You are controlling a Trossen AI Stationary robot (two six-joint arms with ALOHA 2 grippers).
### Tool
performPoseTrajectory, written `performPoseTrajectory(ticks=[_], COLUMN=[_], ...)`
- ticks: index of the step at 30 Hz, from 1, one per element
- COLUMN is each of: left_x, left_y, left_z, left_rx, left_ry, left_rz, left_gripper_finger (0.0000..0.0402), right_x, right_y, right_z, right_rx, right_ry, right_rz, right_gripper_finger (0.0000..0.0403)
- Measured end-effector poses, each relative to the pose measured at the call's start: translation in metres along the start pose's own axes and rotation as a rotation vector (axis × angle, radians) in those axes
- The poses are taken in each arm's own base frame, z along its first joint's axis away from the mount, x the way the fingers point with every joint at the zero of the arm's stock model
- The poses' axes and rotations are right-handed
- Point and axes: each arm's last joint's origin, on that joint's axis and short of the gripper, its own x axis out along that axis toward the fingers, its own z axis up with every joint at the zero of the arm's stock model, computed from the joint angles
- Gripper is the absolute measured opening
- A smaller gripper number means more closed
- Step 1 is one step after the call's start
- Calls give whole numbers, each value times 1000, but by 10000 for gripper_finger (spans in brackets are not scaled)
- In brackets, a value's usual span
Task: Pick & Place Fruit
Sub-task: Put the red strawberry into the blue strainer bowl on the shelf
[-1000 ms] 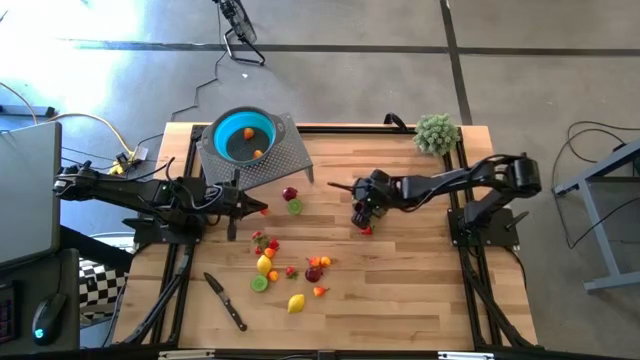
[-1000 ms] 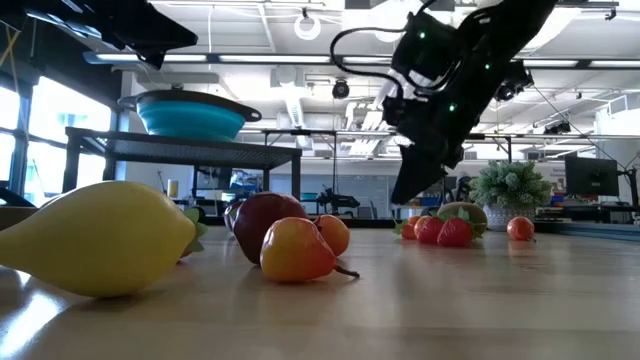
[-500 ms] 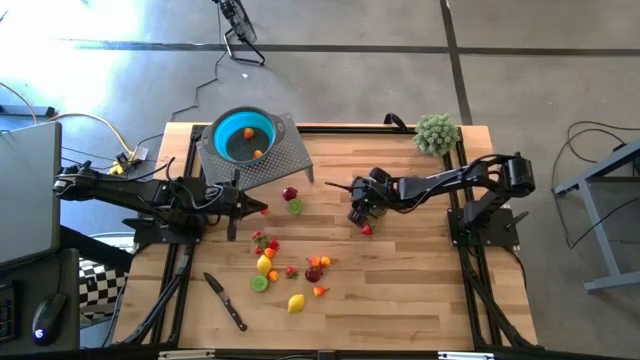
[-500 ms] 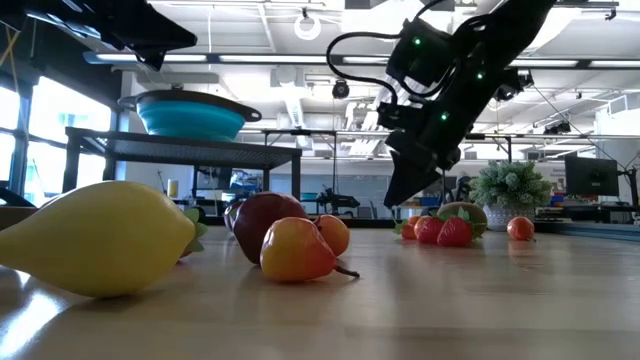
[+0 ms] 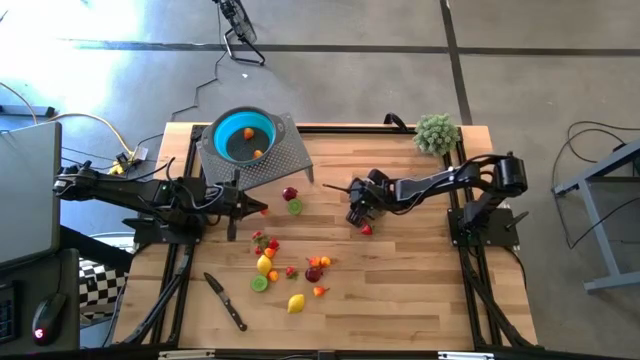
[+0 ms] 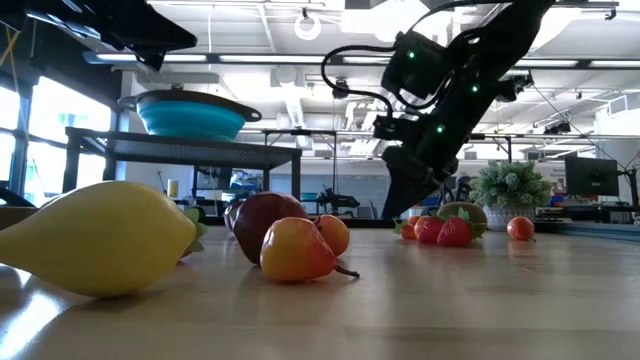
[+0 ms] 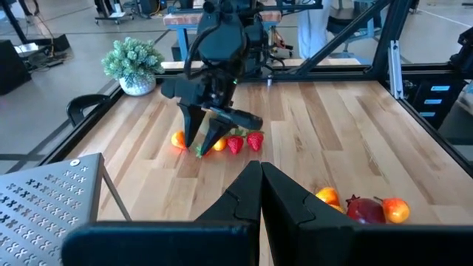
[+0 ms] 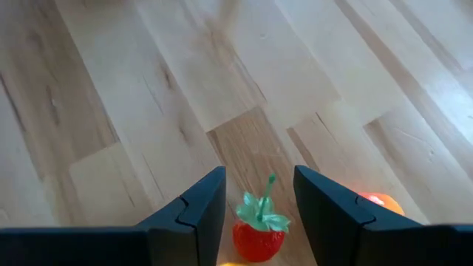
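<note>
**Right arm has a little red fruit between its fingers, looks like the carry is next**

So the small red fruit (image 8: 258, 235) with the green leafy stem sits right between the 2 fingers of the right gripper (image 8: 259, 203), stem poking forward. The fingers stand at a middling gap, right beside the fruit on both sides. I can't tell for sure from the wrist view whether it's truly clamped or just framed, but my read is that it's gripped or about to be. In the high view the right gripper (image 5: 360, 217) is over the middle of the table (image 5: 420, 290), with a red speck (image 5: 367, 229) just beside it, and an orange fruit (image 8: 378, 201) lies near it.

The teal bowl (image 5: 243, 135) is up on the perforated stand (image 5: 270, 163) at the far left corner, already with an orange piece in it. The main pile of fruit (image 5: 290, 268) is nearer the front, well apart from the right gripper.

Left gripper (image 7: 260, 185) is pinched fully closed, holding nothing, parked at the left side.

My guess for the next move: firm grip, lift clear, swing over to the bowl. The fruit is tiny, so a slip is the worry.
</note>
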Motion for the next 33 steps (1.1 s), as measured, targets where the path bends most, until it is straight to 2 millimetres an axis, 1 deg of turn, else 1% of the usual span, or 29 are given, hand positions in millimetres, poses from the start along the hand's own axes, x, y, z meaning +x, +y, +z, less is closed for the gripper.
performPoseTrajectory(ticks=[6,9,12,19,20,30,33], left_x=[0,0,0,0,0,0,0], left_y=[0,0,0,0,0,0,0], left_z=[0,0,0,0,0,0,0], left_rx=[-1,-1,-1,-1,-1,-1,-1], left_ry=[0,0,0,0,0,0,0], left_rz=[0,0,0,-1,-1,-1,-1], left_gripper_finger=[3,3,3,3,3,3,3], right_x=[3,3,3,3,3,3,0], right_y=[1,1,1,1,1,1,1], right_z=[0,1,1,1,1,1,3], right_rx=[2,4,4,3,2,-5,-1], right_ry=[-9,-15,-16,-16,-16,-16,-26], right_rz=[1,3,3,4,4,4,9], right_gripper_finger=[150,134,105,17,11,4,4])
